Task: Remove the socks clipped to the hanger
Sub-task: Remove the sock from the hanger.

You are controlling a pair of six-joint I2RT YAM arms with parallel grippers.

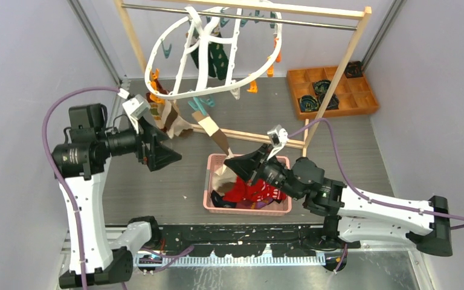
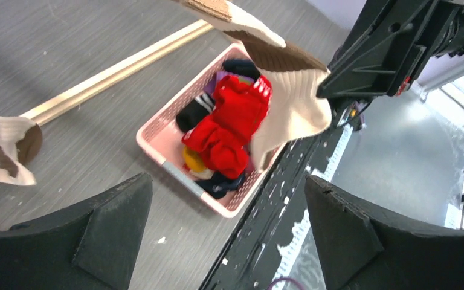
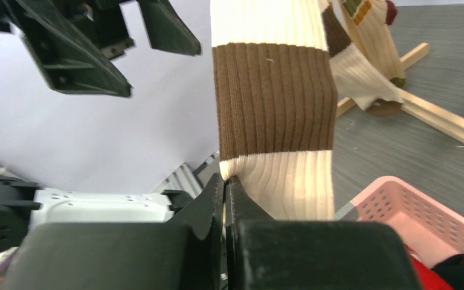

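Observation:
The white oval hanger (image 1: 175,93) hangs from the rail at the back, with orange and teal clips under it. A dark green sock (image 1: 215,59) and cream-and-brown socks (image 1: 170,118) dangle from it. One cream sock with brown bands (image 1: 217,136) (image 3: 272,96) (image 2: 290,103) runs taut from a teal clip (image 1: 198,109) down to my right gripper (image 1: 234,161) (image 3: 225,180), which is shut on its lower cream part. My left gripper (image 1: 168,148) (image 2: 228,181) stands open to the left of that sock, with nothing between its fingers.
A pink basket (image 1: 208,193) (image 2: 157,151) (image 3: 393,193) holding red and dark socks sits under the right gripper. A light wooden rack (image 1: 338,78) stands behind it, with its base bar (image 1: 260,138) on the table. An orange compartment tray (image 1: 362,99) sits at the back right.

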